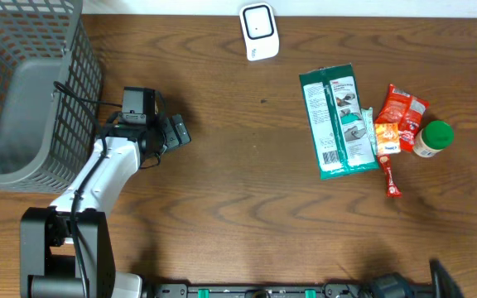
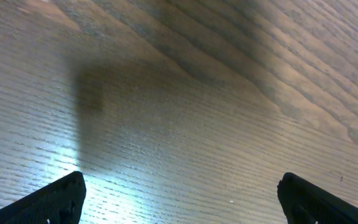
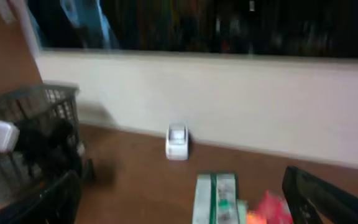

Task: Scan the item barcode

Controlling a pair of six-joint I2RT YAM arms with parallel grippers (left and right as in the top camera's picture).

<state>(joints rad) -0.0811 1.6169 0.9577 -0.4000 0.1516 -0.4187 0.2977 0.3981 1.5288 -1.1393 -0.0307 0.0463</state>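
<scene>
Both are spread wide and empty: left gripper (image 1: 175,132) by the basket (image 1: 81,74), right gripper (image 3: 185,199) facing the green packet (image 1: 338,122), which lies flat right of the scanner (image 1: 258,31). Risk imo: the snacks (image 1: 402,106) crowding its edge get dragged along, or its barcode ends up facing away.

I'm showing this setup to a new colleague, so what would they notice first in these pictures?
Probably the colourful groceries on the table's right side: a green packet, red snack packets and a green-lidded jar. Then the big gray mesh basket at far left, the left gripper open beside it, and the small white scanner at the back edge.
</scene>
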